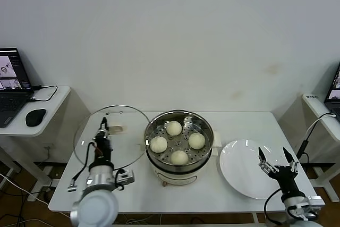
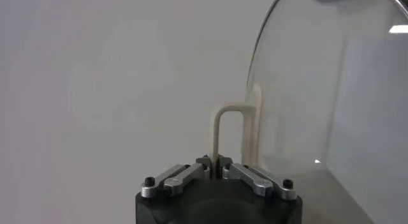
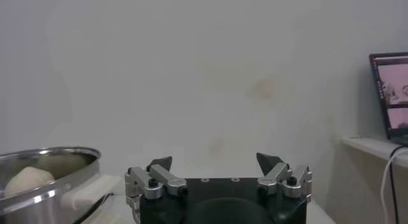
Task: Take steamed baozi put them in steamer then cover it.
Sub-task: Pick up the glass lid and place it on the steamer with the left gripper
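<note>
Resting on a white table (image 1: 249, 115), the steamer (image 1: 179, 150) is seen uncovered near the middle, and four steamed baozi (image 1: 173, 127) are spread on the perforated tray inside it, none touching its neighbour. The cover (image 1: 130, 142) is held up just to the left of the steamer, its glass disc tilted and its metal rim close beside the pot's rim. The left gripper (image 1: 104, 131) is closed tight on the cover's cream-white handle (image 2: 224, 133); in the left wrist view the loop of that handle is pinched between the fingertips, with the glass curving away beside it. The right gripper (image 1: 276, 159) is parked over the near right part of the table, its fingers spread wide and nothing between them. A white plate (image 1: 245, 171) lies just right of the steamer. A laptop (image 1: 11, 86) and a mouse (image 1: 35, 116) are set on a side desk at the far left. No brand, label or legible writing can be made out on any object
</note>
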You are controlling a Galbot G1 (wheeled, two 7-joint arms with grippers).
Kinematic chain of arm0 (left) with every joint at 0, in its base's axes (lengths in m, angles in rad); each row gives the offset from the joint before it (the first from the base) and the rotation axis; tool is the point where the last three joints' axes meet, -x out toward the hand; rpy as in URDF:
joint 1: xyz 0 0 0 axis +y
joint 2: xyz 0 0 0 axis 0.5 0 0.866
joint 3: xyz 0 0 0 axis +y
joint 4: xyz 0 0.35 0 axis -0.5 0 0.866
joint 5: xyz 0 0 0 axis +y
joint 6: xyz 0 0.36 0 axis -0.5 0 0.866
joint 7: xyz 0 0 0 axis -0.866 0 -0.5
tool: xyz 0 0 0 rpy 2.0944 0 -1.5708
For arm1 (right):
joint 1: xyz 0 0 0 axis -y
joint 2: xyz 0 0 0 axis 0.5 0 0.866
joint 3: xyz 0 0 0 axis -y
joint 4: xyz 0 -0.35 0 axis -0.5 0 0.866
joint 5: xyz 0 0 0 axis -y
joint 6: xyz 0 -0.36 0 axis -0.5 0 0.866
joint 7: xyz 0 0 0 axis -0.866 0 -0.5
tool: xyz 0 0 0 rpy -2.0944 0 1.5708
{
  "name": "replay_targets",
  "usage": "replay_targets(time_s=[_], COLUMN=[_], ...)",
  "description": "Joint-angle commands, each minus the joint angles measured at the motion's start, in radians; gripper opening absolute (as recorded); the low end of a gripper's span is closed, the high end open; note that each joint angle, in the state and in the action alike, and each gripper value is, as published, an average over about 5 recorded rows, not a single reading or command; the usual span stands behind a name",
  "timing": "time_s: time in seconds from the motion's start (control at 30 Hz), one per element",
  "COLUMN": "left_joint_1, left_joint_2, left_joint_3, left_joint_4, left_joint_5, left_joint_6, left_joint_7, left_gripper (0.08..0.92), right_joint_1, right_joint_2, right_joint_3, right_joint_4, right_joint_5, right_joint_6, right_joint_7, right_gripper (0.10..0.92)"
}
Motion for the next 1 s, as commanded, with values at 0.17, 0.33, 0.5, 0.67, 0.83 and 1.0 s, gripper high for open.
replay_targets(time_s=[0.17, 0.33, 0.5, 0.67, 0.83, 1.0], left_joint_1=[-0.190, -0.237, -0.280, -0.304, -0.315, -0.294], left_joint_2=[-0.131, -0.182, -0.211, -0.231, -0.253, -0.260], left_joint_3=[0.258, 0.324, 0.362, 0.399, 0.426, 0.425], left_joint_4=[0.170, 0.197, 0.229, 0.263, 0.303, 0.335], left_joint_5=[0.072, 0.068, 0.044, 0.044, 0.054, 0.081], left_joint_6=[0.032, 0.045, 0.058, 0.064, 0.070, 0.069], left_joint_7=[0.070, 0.108, 0.124, 0.115, 0.084, 0.035], left_gripper=[0.137, 0.137, 0.137, 0.137, 0.137, 0.137], right_joint_1=[0.040, 0.052, 0.057, 0.054, 0.055, 0.056], right_joint_2=[0.080, 0.095, 0.097, 0.096, 0.099, 0.102], right_joint_3=[0.009, 0.010, 0.021, 0.032, 0.035, 0.034], right_joint_4=[-0.016, -0.031, -0.040, -0.041, -0.041, -0.041], right_joint_5=[-0.073, -0.085, -0.085, -0.083, -0.084, -0.085], right_joint_6=[-0.006, -0.003, -0.001, 0.000, 0.000, 0.000], right_joint_7=[0.004, 0.004, 0.004, 0.004, 0.004, 0.004], right_gripper=[0.823, 0.822, 0.823, 0.823, 0.823, 0.822])
